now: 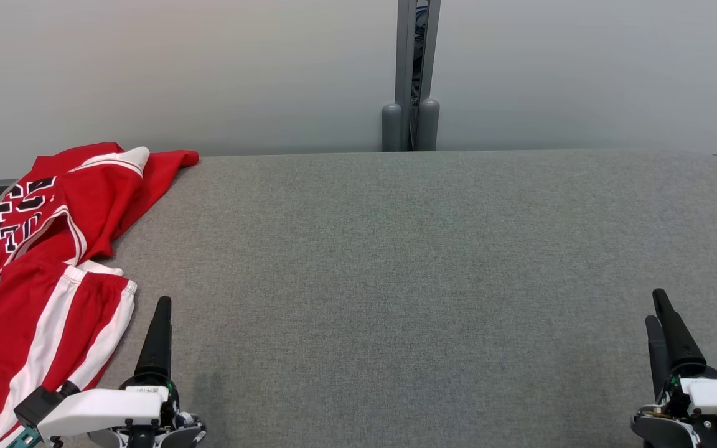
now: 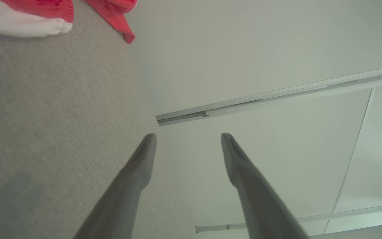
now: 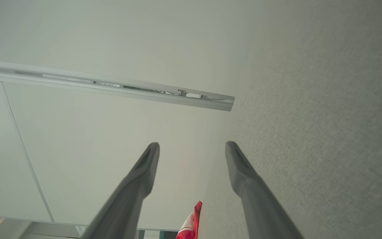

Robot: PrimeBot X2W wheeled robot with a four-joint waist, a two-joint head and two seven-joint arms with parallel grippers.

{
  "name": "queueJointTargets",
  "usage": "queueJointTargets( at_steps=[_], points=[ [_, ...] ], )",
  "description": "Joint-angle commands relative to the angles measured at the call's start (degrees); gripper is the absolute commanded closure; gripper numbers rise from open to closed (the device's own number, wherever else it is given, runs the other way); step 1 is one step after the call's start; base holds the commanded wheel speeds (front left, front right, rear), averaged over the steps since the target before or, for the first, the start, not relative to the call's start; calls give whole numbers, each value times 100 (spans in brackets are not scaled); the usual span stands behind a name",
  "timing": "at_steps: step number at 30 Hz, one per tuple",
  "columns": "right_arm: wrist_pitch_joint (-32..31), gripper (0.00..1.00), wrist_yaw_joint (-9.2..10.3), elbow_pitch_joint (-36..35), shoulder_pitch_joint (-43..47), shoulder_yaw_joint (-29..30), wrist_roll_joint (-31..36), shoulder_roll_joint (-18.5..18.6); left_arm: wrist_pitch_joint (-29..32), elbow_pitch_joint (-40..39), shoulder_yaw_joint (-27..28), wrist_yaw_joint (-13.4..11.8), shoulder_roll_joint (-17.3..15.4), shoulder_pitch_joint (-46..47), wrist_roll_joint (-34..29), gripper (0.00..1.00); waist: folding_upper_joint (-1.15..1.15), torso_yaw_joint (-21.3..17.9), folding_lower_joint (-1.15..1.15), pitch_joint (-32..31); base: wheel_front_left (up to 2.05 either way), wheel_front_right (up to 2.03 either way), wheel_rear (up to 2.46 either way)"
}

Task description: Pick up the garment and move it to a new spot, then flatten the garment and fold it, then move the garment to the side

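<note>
Well, red garment (image 1: pixel 47 261), lettering unreadable, left on table (image 1: pixel 396 280); L gripper (image 2: pixel 188 139), R gripper (image 3: pixel 192 147) spread wide, empty

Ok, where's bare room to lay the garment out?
Bare: the grey table from the garment across to the right gripper, back to the wall. Crowded: the left end, where the garment lies bunched beside the left gripper.
</note>
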State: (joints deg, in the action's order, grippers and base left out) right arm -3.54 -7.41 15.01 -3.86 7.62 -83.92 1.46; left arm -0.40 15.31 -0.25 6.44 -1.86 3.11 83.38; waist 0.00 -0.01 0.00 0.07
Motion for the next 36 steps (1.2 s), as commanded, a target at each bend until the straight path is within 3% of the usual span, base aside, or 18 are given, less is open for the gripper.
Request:
queueJointTargets(
  at_steps=[1, 22, 36],
  points=[
    [73, 0, -3, -157, -56, 15, 203, 69, -54, -131, -26, -35, -55, 149, -211, 0, 0, 0, 0, -1, 0, 0, 0],
    [593, 0, -5, -815, 68, -340, 3050, 98, -463, -447, -156, -364, -74, 32, -2639, 0, 0, 14, 0, -23, 0, 0, 0],
    [863, 0, -7, -830, 117, -603, 4353, 112, -676, -522, -108, -506, -83, -164, -3883, 0, 0, 14, 0, -29, 0, 0, 0]
  ],
)
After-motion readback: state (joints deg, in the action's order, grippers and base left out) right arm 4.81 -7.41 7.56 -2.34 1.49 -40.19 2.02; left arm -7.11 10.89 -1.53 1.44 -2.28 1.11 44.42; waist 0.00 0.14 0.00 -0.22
